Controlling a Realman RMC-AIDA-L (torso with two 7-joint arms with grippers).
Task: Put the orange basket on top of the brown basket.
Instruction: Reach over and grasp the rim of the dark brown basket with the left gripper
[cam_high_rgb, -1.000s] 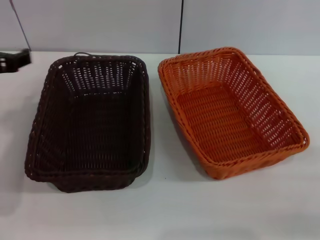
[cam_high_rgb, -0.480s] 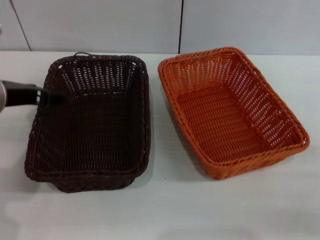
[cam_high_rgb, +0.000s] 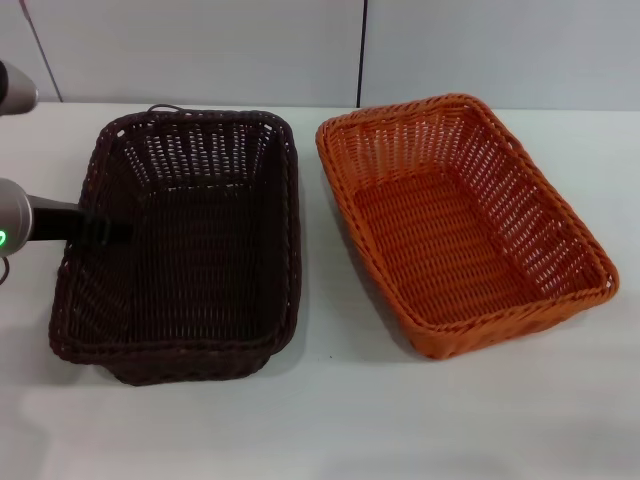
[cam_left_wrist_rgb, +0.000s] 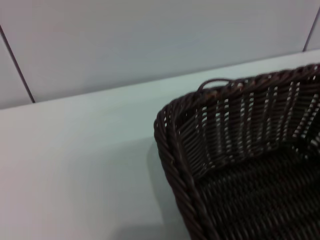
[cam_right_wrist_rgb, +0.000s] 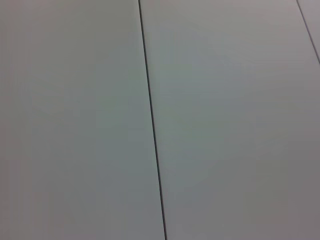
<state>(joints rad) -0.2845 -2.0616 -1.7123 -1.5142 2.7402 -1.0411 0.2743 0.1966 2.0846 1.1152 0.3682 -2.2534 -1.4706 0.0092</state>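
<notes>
Orange basket (cam_high_rgb: 462, 225) sits empty on the white table (cam_high_rgb: 330, 420), just right of the brown basket (cam_high_rgb: 185, 245), the two not touching. The left gripper (cam_high_rgb: 108, 231) hangs over the brown basket's left rim; it is holding nothing; whether it is open cannot be told. Dropping there, it could, if open, grip that rim. The right gripper is out of view.

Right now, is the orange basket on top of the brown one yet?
Not yet. The orange basket sits on the table beside the brown basket, apart from it. In hand: only the left pincer is at work, over the brown basket's left rim. The right arm is out of view. Lifting and stacking the orange basket remain.
</notes>
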